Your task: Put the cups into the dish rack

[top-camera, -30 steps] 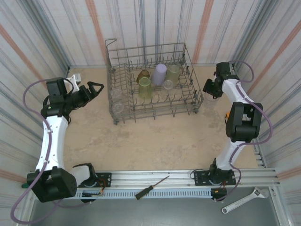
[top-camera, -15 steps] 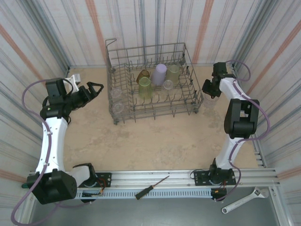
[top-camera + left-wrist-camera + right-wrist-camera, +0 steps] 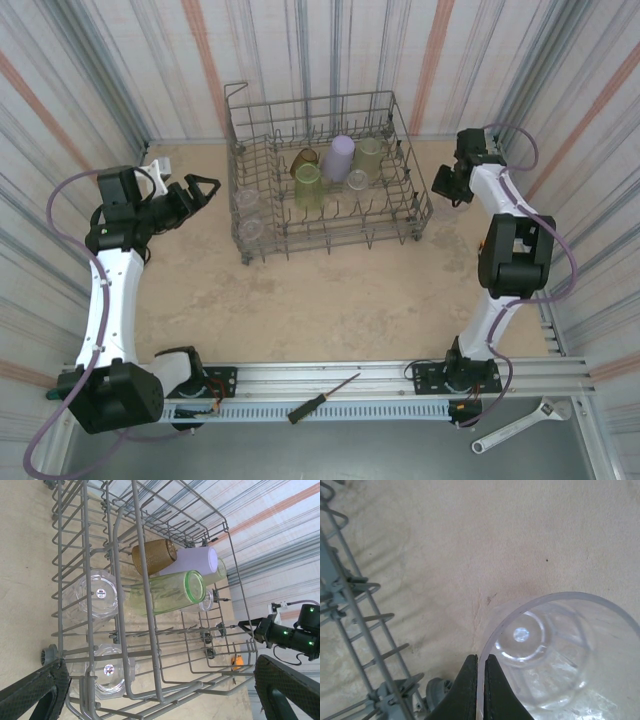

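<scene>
Just clamping right gripper point(image 3: 480, 658) shut on the rim of the clear cup point(image 3: 555, 655) right of the dish rack point(image 3: 350, 611), readying its lift in, leaving left gripper point(image 3: 203, 188) wide open.

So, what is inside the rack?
An amber cup, a lilac cup, a near green cup, a far green cup, and clear cups. The lilac cup covers part of the far green cup.
</scene>
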Robot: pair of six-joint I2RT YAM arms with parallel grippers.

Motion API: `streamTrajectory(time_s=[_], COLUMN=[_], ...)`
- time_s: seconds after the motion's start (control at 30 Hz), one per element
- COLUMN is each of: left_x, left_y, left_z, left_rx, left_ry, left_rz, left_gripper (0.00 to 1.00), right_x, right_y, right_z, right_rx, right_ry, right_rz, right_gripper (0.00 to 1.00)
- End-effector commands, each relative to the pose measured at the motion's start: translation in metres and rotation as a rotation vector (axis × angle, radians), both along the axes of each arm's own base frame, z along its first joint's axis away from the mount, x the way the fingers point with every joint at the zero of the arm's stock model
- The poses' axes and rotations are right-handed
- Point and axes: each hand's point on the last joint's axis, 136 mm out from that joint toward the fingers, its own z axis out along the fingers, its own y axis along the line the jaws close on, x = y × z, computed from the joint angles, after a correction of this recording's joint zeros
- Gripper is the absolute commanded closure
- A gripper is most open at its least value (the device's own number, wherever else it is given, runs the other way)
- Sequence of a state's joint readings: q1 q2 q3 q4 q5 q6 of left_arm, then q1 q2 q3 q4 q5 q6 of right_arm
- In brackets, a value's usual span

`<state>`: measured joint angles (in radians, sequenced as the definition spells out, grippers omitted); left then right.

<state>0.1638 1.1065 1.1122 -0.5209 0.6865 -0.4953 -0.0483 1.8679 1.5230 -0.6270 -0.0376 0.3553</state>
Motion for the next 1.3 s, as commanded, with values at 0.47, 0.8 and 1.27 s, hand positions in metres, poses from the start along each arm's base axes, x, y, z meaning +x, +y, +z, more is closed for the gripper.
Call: streamTrajectory(time_s=[0.47,0.8,1.27], left_x=[0.001,0.013,0.027], left_y=[-0.005,-0.017,-0.054], left_z=[0.032,0.043,0.054], left_rx=[-0.032,-0.038,-0.012], left_ry=[-0.062,-0.077,-0.09], left_rz=[-0.031,-0.069,-0.149], left_gripper=[0.01,0.01,0.01], right_x=[-0.013,-0.021,-0.02], right_y=[0.011,0.031,0.1], right_z=[0.138,0.199,0.25], right_rx=[-0.035,0.02,0.351], right_ry=[-0.329,-0.479,-0.63], right_rz=[0.057,0.099,0.284], right_gripper=[1.0,1.0,1.0])
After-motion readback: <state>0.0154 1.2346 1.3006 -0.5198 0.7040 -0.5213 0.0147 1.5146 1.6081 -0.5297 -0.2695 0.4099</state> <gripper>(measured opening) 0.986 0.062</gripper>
